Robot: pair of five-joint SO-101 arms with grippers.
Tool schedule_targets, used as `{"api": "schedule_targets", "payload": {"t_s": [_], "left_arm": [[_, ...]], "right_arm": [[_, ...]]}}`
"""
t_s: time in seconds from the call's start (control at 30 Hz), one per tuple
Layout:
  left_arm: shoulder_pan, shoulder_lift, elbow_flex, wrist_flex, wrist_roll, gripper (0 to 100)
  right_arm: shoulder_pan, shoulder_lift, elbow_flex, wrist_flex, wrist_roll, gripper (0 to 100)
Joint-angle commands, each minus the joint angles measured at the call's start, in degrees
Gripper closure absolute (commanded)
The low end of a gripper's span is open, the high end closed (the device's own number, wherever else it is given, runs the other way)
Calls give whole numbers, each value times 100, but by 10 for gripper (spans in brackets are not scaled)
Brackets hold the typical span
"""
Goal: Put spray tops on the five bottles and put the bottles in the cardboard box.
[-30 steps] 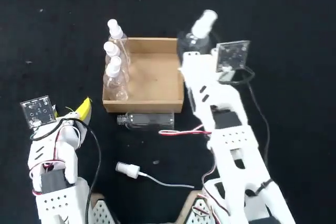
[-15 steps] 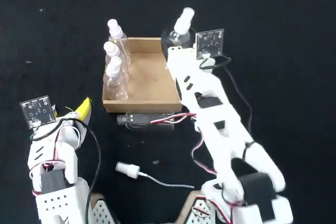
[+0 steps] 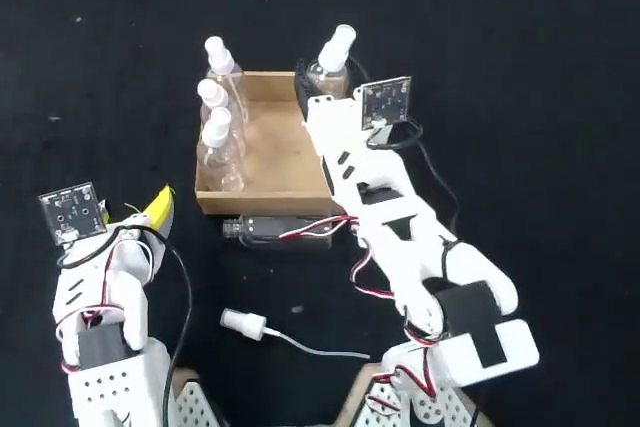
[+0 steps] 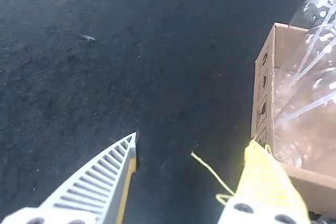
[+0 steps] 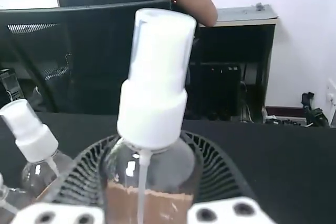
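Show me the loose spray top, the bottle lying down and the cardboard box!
loose spray top (image 3: pixel 243 323): high view, on its white head.
bottle lying down (image 3: pixel 262 230): high view, on its clear body.
cardboard box (image 3: pixel 272 201): high view, on its front wall.

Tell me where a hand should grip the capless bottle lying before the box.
Probably the bottle at mid-body, from above, closing across its width: it lies on its side, parallel to the cardboard box front wall, with wires draped over its base end.
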Motion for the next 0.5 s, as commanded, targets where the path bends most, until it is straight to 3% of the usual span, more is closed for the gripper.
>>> {"api": "schedule_targets", "payload": {"t_s": [0.0, 0.47], "left_arm": [[-48, -35, 127, -141, -62, 795], [-48, -35, 127, -141, -62, 795]], "right_arm": [[-26, 75, -391, -202, -9, 988], [237, 1121, -1182, -202, 0, 987]]}}
